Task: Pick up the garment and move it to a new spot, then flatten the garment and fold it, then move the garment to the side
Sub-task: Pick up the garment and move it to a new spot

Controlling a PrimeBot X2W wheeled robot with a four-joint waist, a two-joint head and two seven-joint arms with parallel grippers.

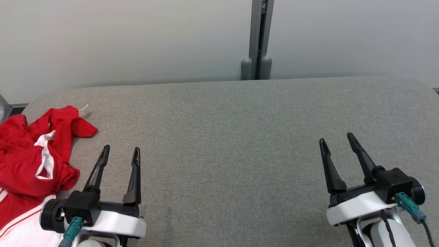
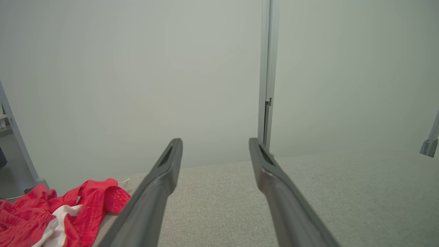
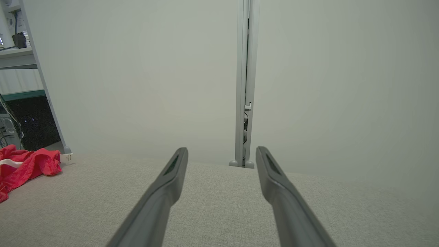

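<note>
**Limp red garment bunched at the table's left end**

The red-and-white garment [image 1: 31,154] lies crumpled at the far left of the grey table [image 1: 226,137]. It looks light, soft and perhaps slick, so pinching a raised fold should hold best. The left claw [image 1: 122,148], just beside it, is released and empty. The right claw [image 1: 335,137], well apart, is too.

Light even and diffuse, source not evident; no glare. Head view sharp: counter [image 1: 240,137] weave resolved, faint soft shadow beside left tool [image 1: 122,148]. Far counter edge bows, wide-angle. Wrist views hazier, low contrast; fingers [image 2: 154,199] near lens soft-edged. Wall [image 2: 137,68] pale, slightly greenish. Garment [image 1: 20,164] red saturated, folds readable.
</note>
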